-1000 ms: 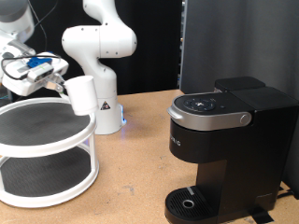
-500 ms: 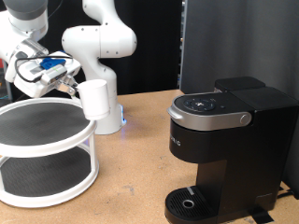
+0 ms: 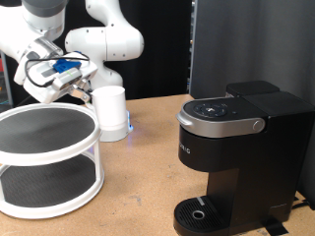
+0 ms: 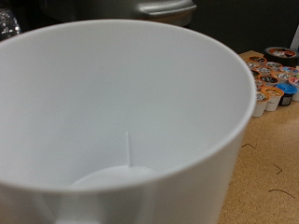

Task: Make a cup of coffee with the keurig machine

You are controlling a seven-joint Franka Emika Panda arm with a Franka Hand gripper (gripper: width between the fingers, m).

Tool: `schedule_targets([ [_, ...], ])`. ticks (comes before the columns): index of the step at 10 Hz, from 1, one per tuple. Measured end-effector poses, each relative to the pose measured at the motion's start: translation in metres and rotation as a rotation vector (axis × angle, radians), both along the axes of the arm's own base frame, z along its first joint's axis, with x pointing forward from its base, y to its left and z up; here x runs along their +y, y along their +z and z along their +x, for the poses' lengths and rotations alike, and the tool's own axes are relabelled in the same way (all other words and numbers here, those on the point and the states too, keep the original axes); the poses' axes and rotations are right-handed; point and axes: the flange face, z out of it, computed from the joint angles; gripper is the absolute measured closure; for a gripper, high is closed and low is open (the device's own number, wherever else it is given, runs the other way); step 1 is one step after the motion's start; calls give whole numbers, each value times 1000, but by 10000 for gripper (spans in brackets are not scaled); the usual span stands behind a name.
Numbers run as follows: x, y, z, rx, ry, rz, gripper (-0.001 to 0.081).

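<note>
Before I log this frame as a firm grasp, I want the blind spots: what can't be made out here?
- Gripper fingers: exterior view, small and blurry at the cup's left edge; wrist view, the cup fills the frame.
- Cup handle: shows in neither view.
- Keurig machine: its drip tray is cut off by the exterior view's bottom edge.
- Pods: wrist view, labels too small.

Nothing here can really be read. The black coffee maker (image 3: 236, 157) has a small pale mark on its front, too blurred to make out, and the lids of the coffee pods (image 4: 274, 78) show colours only.
</note>
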Motion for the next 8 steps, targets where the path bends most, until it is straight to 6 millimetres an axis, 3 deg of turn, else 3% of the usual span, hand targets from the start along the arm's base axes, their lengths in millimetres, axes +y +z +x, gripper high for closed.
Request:
schedule_targets([
  [6,24,-4,27,33,-28,-46,738],
  [8,25,-5,27,34,-22,-36,738],
])
